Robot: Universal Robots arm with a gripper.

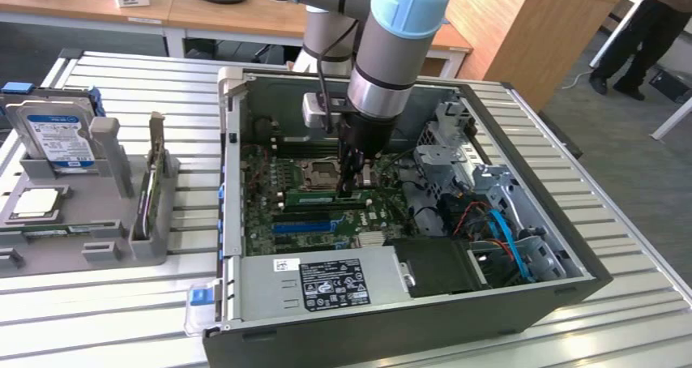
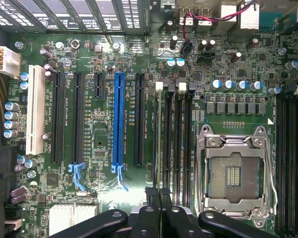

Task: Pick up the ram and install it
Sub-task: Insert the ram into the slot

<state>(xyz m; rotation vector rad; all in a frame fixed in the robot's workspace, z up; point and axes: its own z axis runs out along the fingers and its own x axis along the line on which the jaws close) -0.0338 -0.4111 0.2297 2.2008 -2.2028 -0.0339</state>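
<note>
Your gripper [image 1: 348, 191] is clamped on the ram [image 2: 159, 148], holding it edge-down so it lines up with the slots [image 2: 175, 144] just left of the CPU socket [image 2: 234, 173]. It's already sitting in or right over a slot, deep inside the open case [image 1: 433, 303].

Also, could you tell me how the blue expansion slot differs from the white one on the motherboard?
The blue slot is slim; the white slot is visibly broader. The blue slot ends in a blue clip; the white slot shows none. The blue slot sits between black slots; the white slot ends the row, beside some capacitors. Both are empty and run parallel on the motherboard.
</note>
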